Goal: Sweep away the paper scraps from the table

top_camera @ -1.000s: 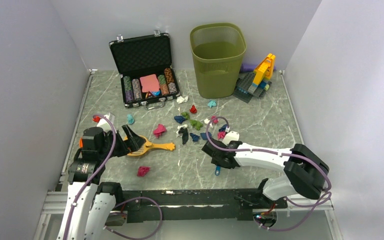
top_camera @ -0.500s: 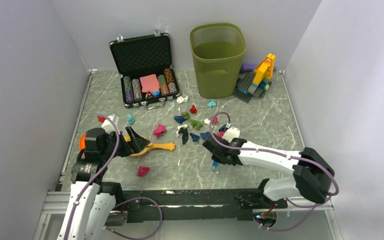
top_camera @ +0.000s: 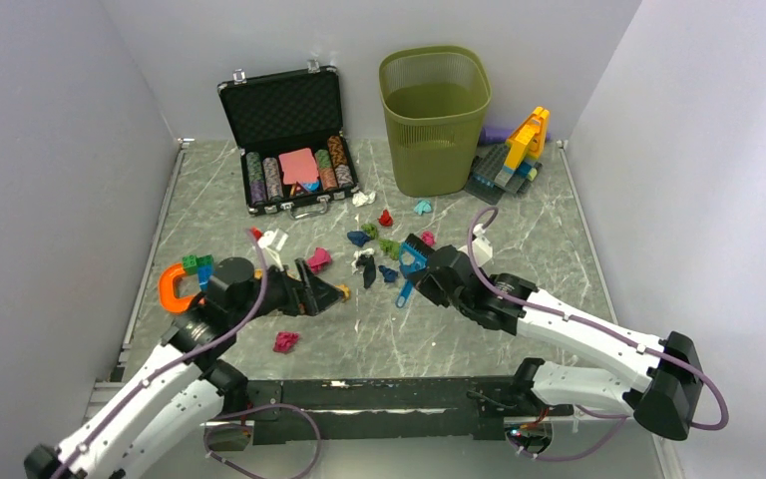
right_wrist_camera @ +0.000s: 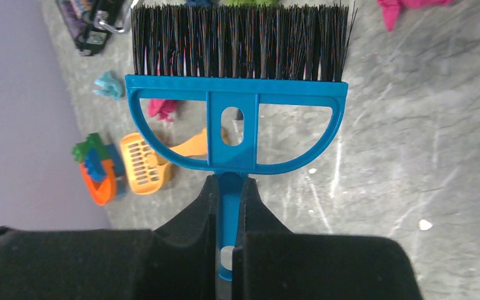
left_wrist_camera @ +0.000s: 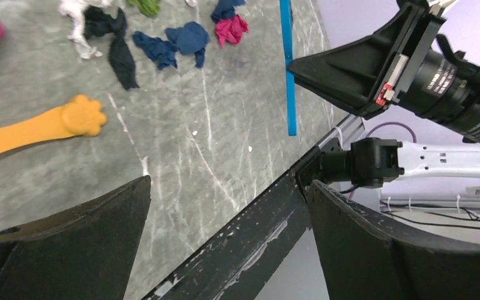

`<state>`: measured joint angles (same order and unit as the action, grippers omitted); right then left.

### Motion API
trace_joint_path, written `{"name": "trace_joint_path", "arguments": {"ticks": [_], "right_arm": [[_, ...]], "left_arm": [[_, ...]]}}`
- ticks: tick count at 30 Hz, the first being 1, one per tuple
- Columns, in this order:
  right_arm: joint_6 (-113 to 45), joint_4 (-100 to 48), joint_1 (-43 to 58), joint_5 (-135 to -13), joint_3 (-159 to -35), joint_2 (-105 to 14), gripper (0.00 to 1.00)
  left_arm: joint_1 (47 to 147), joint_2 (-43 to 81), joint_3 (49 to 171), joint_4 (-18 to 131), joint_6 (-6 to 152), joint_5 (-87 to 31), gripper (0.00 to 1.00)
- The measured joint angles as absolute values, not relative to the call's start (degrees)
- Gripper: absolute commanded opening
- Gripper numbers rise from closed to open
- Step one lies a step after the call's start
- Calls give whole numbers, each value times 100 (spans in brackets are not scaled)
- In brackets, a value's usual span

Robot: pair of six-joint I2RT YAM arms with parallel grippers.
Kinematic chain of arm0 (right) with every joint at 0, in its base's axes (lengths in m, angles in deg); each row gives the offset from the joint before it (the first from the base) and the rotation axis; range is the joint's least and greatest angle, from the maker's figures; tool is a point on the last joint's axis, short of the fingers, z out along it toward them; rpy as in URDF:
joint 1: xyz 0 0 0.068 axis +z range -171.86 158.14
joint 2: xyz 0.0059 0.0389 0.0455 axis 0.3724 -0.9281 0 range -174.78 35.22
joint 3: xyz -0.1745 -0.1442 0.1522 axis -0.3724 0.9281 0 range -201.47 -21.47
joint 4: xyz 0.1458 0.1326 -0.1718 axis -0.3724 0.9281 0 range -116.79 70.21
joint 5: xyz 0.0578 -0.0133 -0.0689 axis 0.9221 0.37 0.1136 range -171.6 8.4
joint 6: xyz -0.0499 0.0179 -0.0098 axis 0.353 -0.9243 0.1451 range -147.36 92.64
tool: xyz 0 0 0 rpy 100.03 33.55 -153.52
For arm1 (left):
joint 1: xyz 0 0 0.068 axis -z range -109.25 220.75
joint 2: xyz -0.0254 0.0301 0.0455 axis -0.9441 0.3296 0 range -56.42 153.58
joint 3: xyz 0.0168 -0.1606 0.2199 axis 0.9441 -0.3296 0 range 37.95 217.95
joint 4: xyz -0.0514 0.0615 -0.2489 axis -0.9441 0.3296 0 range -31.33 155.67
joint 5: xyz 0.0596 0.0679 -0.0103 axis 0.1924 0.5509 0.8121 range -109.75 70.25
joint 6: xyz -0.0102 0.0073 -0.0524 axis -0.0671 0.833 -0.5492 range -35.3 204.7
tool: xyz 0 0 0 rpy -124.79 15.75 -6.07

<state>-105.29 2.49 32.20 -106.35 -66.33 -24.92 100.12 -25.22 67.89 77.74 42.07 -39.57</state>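
Since a second ago, the right arm has picked the blue brush (right_wrist_camera: 237,85) up off the table (top_camera: 544,239) and swung it forward-left to the scrap cluster. The left arm has moved right along the orange scoop (right_wrist_camera: 140,164), uncovering an orange C-shaped toy (top_camera: 171,290) with green and blue bricks against it at the left edge.

Right gripper (right_wrist_camera: 229,187) is clenched on the brush handle, bristles pointing away from the wrist. Can't tell whether the bristles touch the table. Left gripper (top_camera: 321,293) is spread wide, grasping nothing, well above the table. The scoop's paw-shaped handle end pokes out beyond the fingers.

Paper scraps (top_camera: 374,245) are all on the table:
- The main bunch of navy, green, white and pink sits mid-table, just left of the brush head.
- A pink one (top_camera: 319,259) lies by the left gripper.
- A magenta one (top_camera: 286,341) lies alone near the front.
- White, red and teal ones lie in front of the wastebasket.

Containers:
- Black poker case (top_camera: 281,110) is open at back left, lid up, with rows of chips (top_camera: 262,178) and a pink block inside.
- Olive mesh wastebasket (top_camera: 434,120) stands upright at back centre; what shows of its inside is plain olive.

Toy bricks (top_camera: 511,158) are stacked just right of the wastebasket.
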Motion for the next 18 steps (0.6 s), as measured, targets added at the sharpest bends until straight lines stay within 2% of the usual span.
{"name": "trace_joint_path", "arguments": {"ticks": [9,18], "right_arm": [[-11384,-62,3218,-10415,-6858,-2499,0],[-12092,-300,3218,-10187,-6882,-2494,0]], "left_arm": [[11819,-884,7462,6915,4192,-2892,99],[12521,-279,7659,6047,4246,-2055,90]]}}
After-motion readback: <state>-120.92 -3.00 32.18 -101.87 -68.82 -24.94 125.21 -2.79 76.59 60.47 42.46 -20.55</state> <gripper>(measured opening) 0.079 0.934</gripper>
